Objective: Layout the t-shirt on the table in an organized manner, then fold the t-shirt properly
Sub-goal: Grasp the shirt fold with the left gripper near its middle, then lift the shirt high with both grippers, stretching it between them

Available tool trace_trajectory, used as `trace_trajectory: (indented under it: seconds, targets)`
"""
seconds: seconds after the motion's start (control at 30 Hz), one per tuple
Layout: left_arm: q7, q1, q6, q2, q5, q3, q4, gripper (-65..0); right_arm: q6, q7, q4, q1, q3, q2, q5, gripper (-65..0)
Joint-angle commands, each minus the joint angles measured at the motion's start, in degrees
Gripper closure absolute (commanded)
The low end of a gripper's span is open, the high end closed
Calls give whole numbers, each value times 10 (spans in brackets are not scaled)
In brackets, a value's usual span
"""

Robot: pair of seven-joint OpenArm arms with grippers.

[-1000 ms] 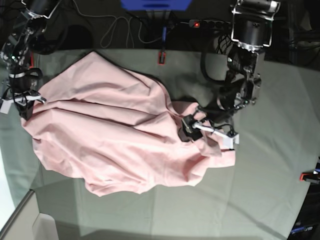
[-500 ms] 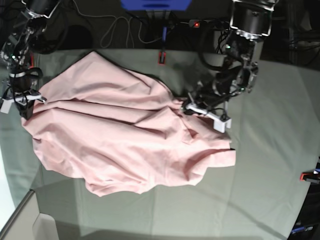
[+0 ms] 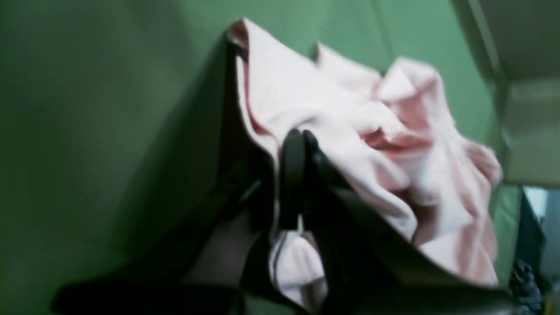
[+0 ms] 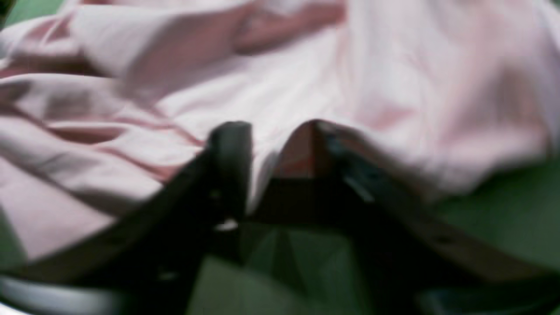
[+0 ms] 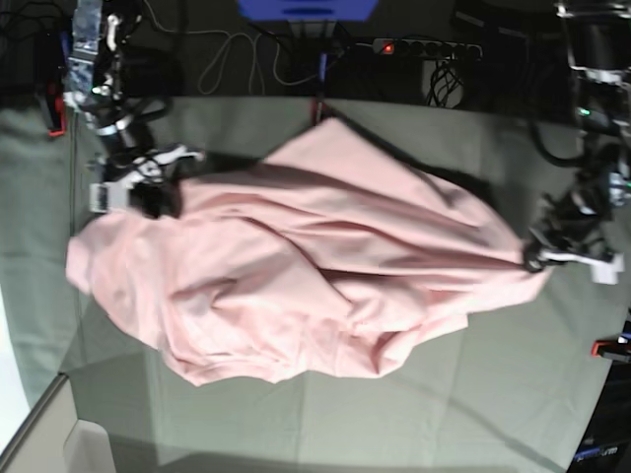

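A: Start big. Where does the bench (image 5: 493, 394) stand in all this?

B: Its grey-green cover takes up most of the base view, and the t-shirt (image 5: 315, 266) lies across the middle of it, plain pink side up, no lettering showing. It is stretched sideways between the two arms, but it is far from flat: deep creases run through the centre and the near hem bunches under itself.

A: So how far along would you say the job is?

B: Early, I judge. The layout is only partly done. No sleeves or collar can be made out as neatly placed, and no fold has been made. Flattening, squaring up and all the folding are left.

A: And the left gripper (image 5: 537, 258)?

B: Closed on the t-shirt. In its wrist view the dark jaws are pressed together on a pinch of pink cloth, with more fabric hanging behind. In the base view it holds the shirt's pointed end, drawn out toward that side of the bench.

A: The right gripper (image 4: 271, 148)?

B: Its jaws stand partly apart in its own view, with pink cloth lying in and behind the gap. The picture is blurred, so I cannot tell whether any cloth is pinched or merely touches the fingertips (image 4: 229, 140). In the base view it sits at the shirt's opposite far corner.
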Motion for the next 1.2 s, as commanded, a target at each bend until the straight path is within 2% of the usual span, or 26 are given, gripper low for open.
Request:
trace_trajectory:
  seconds: [0.0, 0.07, 0.17, 0.33, 0.43, 0.53, 0.7, 0.83, 0.9, 1.17]
  targets:
    - [-10, -9, -1, -17, -14, -15, 9, 0, 2, 17, 13, -6, -6, 5, 8, -298]
    - [-10, -8, -1, -33, -14, -42, 8, 0, 2, 17, 17, -15, -24, 7, 8, -375]
    - [-10, -6, -1, -46, -13, -89, -4, 0, 2, 17, 17, -24, -17, 14, 8, -443]
    - [-9, -6, -1, -58, -16, -158, -56, 0, 2, 18, 17, -17, 48, 26, 8, -456]
    - [-9, -6, -2, -58, -14, -171, -70, 0, 2, 17, 8, 23, 90, 30, 8, -457]
    - [-9, -6, -2, -57, -14, -170, -74, 0, 2, 16, -33, 70, 93, 59, 8, -457]
    - [-9, -6, -2, -55, -14, -170, -77, 0, 2, -30, -186, 191, 48, 111, 7, -456]
    - [-9, -5, -2, -54, -14, -169, -75, 0, 2, -37, -328, 280, 17, 143, 7, -456]
    - [-9, -5, -2, -53, -14, -169, -76, 0, 2, -37, -358, 298, -2, 148, 7, -456]
    - [-9, -5, -2, -43, -14, -170, -76, 0, 2, -36, -358, 299, -71, 144, 8, -454]
